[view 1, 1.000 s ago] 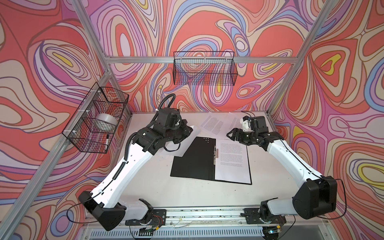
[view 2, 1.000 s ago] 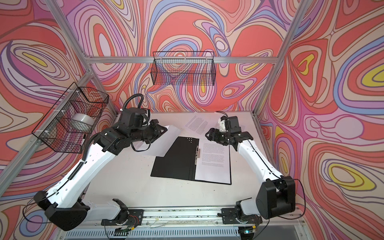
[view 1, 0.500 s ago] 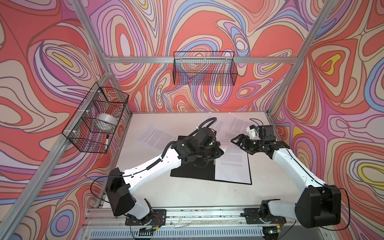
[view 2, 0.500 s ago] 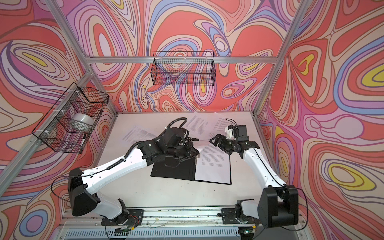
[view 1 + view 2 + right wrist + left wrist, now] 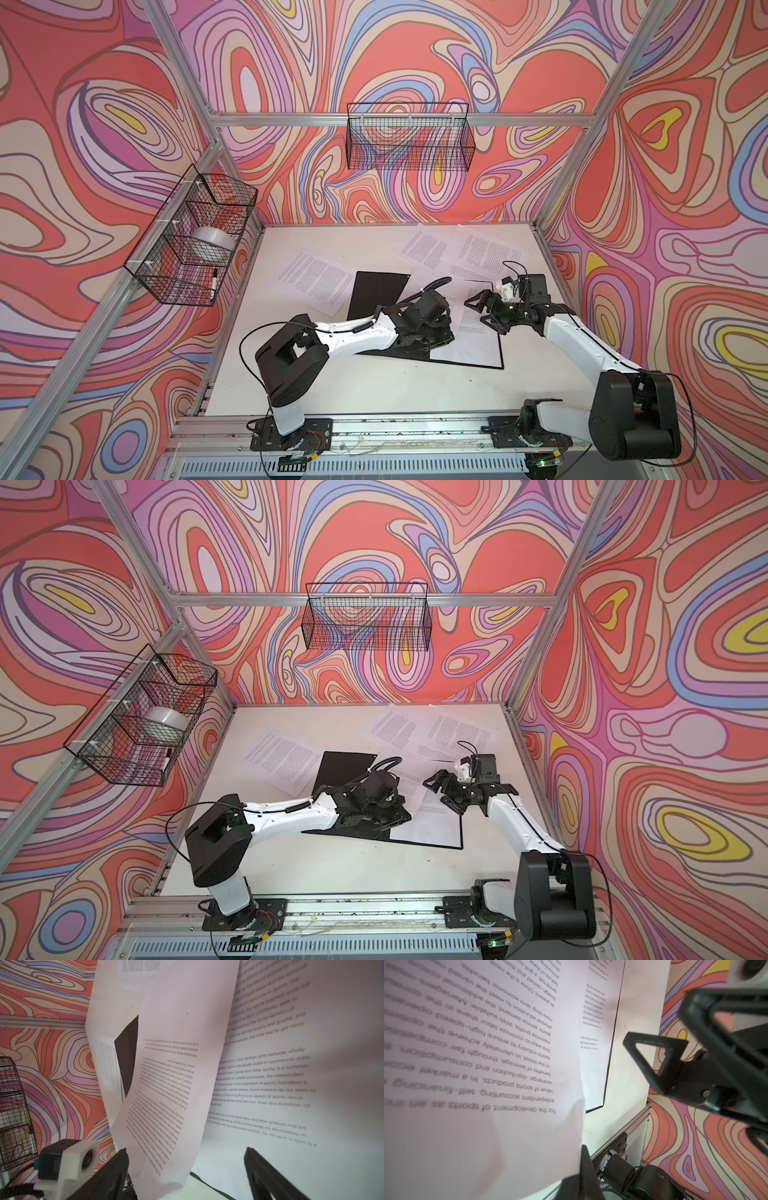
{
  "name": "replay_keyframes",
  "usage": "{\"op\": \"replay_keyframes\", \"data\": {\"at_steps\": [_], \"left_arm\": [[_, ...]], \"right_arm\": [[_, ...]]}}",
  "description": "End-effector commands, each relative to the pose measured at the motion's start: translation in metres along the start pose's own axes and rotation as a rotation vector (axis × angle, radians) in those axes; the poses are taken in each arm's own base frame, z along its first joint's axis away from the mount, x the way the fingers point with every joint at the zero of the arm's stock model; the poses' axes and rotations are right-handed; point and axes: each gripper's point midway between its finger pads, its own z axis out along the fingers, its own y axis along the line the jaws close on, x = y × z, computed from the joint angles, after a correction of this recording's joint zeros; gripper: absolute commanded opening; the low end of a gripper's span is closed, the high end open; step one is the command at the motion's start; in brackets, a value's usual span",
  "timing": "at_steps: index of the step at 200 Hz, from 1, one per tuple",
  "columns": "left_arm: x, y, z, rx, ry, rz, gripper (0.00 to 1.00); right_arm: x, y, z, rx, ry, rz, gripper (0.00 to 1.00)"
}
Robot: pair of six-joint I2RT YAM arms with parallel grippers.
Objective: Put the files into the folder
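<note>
Two grippers meet over the open folder (image 5: 376, 291), which lies black side up near the middle of the white table (image 5: 374, 386). One printed sheet (image 5: 478, 347) lies flat on its right half. The left gripper (image 5: 434, 338), over the spine, is pinched tight on the edge of a second sheet (image 5: 170, 1064), which curls up off the folder. The right gripper (image 5: 484, 313) hovers just beside it, jaws wide apart, holding nothing. Beyond, a loose sheet (image 5: 316, 282) lies left of the folder, seemingly tucked partly under it. Farther back, overlapping sheets (image 5: 424, 249) rest near the rear wall.
</note>
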Motion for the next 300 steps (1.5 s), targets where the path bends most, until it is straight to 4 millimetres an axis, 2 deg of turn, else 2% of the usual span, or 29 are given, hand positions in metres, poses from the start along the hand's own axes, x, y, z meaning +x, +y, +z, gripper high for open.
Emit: {"op": "replay_keyframes", "data": {"at_steps": [1, 10, 34, 62, 77, 101, 118, 129, 162, 200, 224, 247, 274, 300], "left_arm": [[0.002, -0.018, 0.009, 0.089, 0.016, -0.006, 0.00], [0.005, -0.019, 0.011, 0.088, 0.025, 0.001, 0.01], [0.012, -0.022, 0.012, 0.115, 0.050, 0.015, 0.26], [0.020, -0.032, -0.001, 0.132, 0.075, 0.074, 0.50], [0.025, -0.041, -0.010, 0.155, 0.100, 0.116, 0.57], [0.031, -0.042, -0.030, 0.146, 0.111, 0.171, 0.64], [0.027, -0.038, -0.042, 0.118, 0.100, 0.189, 0.67], [0.018, -0.029, -0.045, 0.108, 0.090, 0.163, 0.67], [-0.017, 0.014, -0.044, 0.072, 0.083, 0.058, 0.66], [-0.041, 0.043, -0.036, 0.031, 0.081, 0.018, 0.67], [-0.048, 0.068, -0.024, -0.010, 0.095, -0.015, 0.66], [-0.053, 0.083, -0.017, -0.033, 0.088, -0.026, 0.65], [-0.050, 0.099, -0.004, -0.061, 0.116, -0.039, 0.64], [-0.048, 0.114, -0.001, -0.098, 0.110, -0.056, 0.64]], "right_arm": [[0.015, 0.005, 0.001, -0.079, 0.037, 0.037, 0.91], [0.020, 0.001, 0.002, -0.078, 0.040, 0.048, 0.90], [0.027, -0.011, 0.006, -0.054, 0.047, 0.061, 0.89], [0.031, -0.016, 0.015, -0.075, 0.068, 0.100, 0.88], [0.033, -0.018, 0.019, -0.076, 0.069, 0.108, 0.88], [0.033, -0.022, 0.023, -0.062, 0.063, 0.109, 0.88], [0.035, -0.029, 0.028, -0.040, 0.069, 0.114, 0.87], [0.038, -0.029, 0.032, -0.036, 0.081, 0.108, 0.85], [0.045, -0.030, 0.036, 0.010, 0.085, 0.087, 0.79], [0.050, -0.030, 0.035, 0.030, 0.099, 0.069, 0.73], [0.050, -0.032, 0.034, 0.052, 0.100, 0.051, 0.73], [0.049, -0.030, 0.031, 0.064, 0.098, 0.027, 0.75], [0.047, -0.030, 0.030, 0.072, 0.098, 0.015, 0.80], [0.047, -0.026, 0.032, 0.047, 0.102, 0.017, 0.82]]}}
